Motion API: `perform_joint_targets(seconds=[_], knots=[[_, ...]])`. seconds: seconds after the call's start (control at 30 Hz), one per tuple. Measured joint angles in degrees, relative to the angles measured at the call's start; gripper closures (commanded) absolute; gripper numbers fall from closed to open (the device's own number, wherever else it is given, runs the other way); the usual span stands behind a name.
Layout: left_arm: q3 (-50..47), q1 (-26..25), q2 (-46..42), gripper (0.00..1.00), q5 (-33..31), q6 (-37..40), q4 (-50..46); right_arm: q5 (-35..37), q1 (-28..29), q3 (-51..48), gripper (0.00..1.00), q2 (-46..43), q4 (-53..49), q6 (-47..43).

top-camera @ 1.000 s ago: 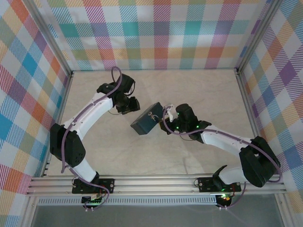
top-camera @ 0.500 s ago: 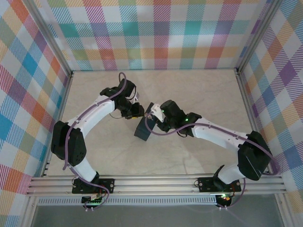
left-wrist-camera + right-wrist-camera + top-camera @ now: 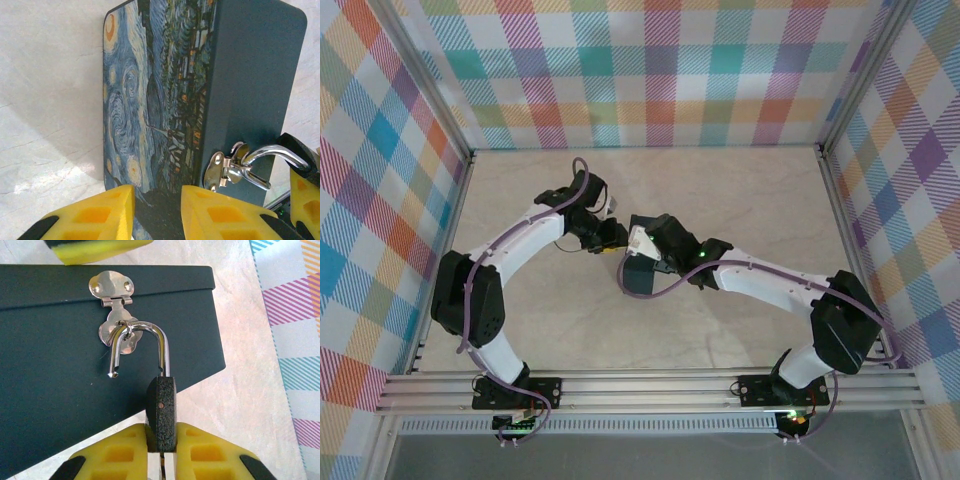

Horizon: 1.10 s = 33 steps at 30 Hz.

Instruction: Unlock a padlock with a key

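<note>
The right gripper (image 3: pixel 161 440) is clamped on the small dark-bodied padlock (image 3: pixel 161 405); its silvery shackle (image 3: pixel 163 347), one end free, hooks through the metal hasp (image 3: pixel 120 335) of the swirl-painted rectangular tin (image 3: pixel 55 385). The left gripper (image 3: pixel 157 207) has its yellow fingers (image 3: pixel 90 217) apart by the tin's lid; whether they grip it I cannot tell.

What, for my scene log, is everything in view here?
tin: one, blue-yellow painted lid and dark sides, mid-table
hasp: one, silvery, on the tin's dark side
padlock: one, dark body with an open silvery shackle, hooked through the hasp
table: one, pale marbled, under everything
walls: three, pastel checked, around the table
rails: a few, silvery, near edge
arms: two, white and black, reaching from the rails to the tin
left fingers: two, yellow, apart at the tin; grip unclear
right fingers: two, yellow, clamped on the padlock's body
</note>
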Motion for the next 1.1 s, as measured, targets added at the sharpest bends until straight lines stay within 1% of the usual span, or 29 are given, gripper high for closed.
perform_joint_targets(seconds=[0.13,0.27,0.43,0.53,0.6,0.7,0.8,0.9,1.0,1.1], knots=[[-1.0,0.7,0.7,0.71,0.3,-1.7,1.5,-0.6,0.2,-0.8,0.70,0.2,1.2,-0.8],[-1.2,1.4,2.0,0.72,0.3,-2.8,2.2,-0.6,0.7,-1.6,0.68,0.4,2.4,-1.5],[-1.3,1.7,2.7,0.73,0.9,-3.5,3.0,0.2,1.0,-3.1,0.59,-0.6,4.4,-2.7],[-1.3,1.7,3.1,0.73,1.2,-3.6,3.3,-1.0,1.1,-3.8,0.55,-1.9,4.1,-2.7],[-1.3,1.7,3.3,0.73,1.2,-3.6,3.5,-3.2,1.3,-4.3,0.53,-3.3,2.9,-2.5],[-1.3,1.8,3.9,0.74,1.2,-3.7,4.3,-9.2,1.9,-4.9,0.49,-6.3,-0.4,-1.9],[-1.3,1.8,4.2,0.75,1.2,-3.8,4.3,-15.3,2.0,-5.2,0.48,-9.8,-3.6,-1.1],[-1.3,1.9,4.2,0.76,1.2,-4.7,4.5,-19.8,1.4,-5.2,0.47,-12.2,-5.0,-0.2],[-1.3,2.0,4.2,0.76,1.2,-5.2,4.9,-23.5,-0.8,-5.2,0.45,-13.0,-5.8,2.4],[-1.4,2.0,4.2,0.76,1.2,-5.8,5.5,-27.5,-5.3,-4.6,0.45,-13.1,-6.8,8.4]])
